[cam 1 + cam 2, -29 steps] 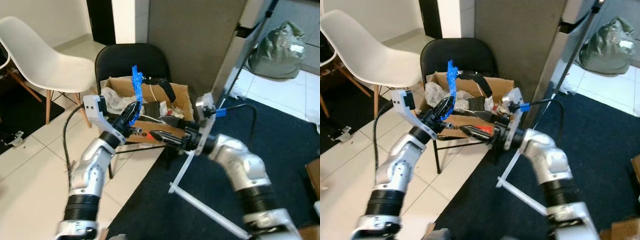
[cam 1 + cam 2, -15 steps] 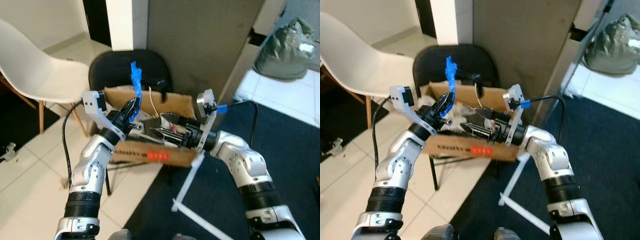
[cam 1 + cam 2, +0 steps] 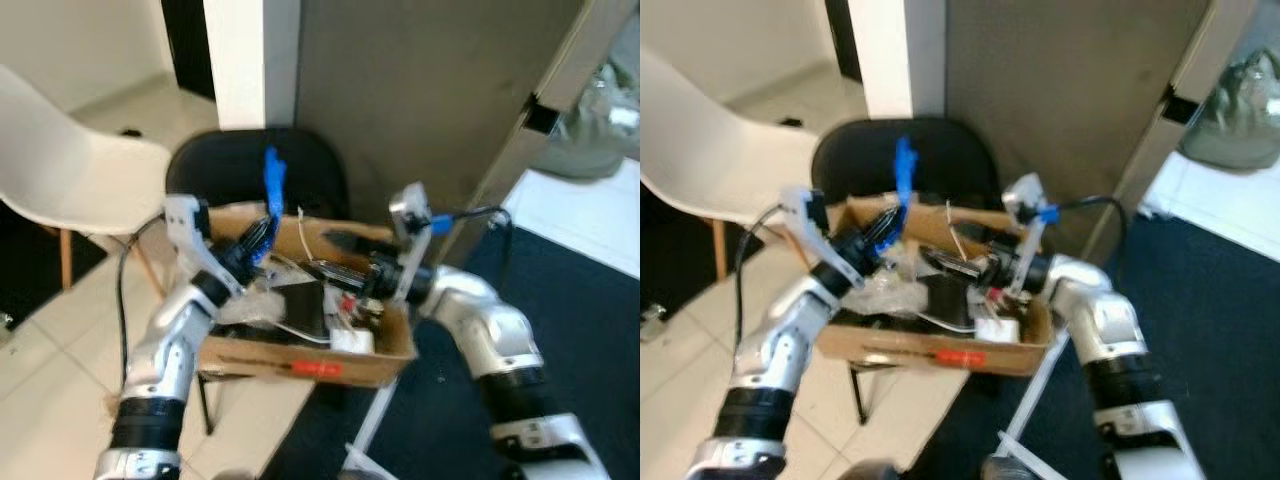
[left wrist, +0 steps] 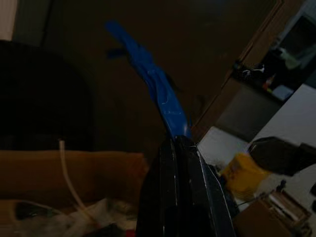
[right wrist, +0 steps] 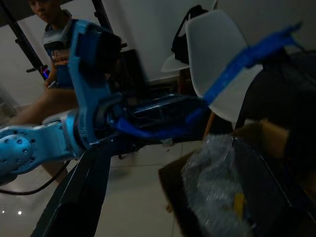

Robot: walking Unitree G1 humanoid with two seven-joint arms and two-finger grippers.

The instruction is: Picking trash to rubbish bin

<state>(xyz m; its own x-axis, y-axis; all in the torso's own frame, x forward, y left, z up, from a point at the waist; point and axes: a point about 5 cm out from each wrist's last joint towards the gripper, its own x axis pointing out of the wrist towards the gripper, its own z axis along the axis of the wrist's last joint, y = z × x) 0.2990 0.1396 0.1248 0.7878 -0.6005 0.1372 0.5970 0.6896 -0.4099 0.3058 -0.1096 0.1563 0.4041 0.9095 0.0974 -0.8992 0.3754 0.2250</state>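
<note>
Holding blue strip (image 3: 271, 188) pinched in left gripper (image 3: 258, 238), above cardboard box (image 3: 300, 360) on black chair (image 3: 220, 170). Right gripper (image 3: 345, 272) spread wide, empty. I fear strip clinging after release, dropping outside box.

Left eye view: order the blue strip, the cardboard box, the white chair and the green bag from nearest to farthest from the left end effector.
1. Blue strip: held in the left end effector.
2. Cardboard box: directly beneath.
3. White chair: off to the robot's left.
4. Green bag: far right, behind the grey panel.
</note>
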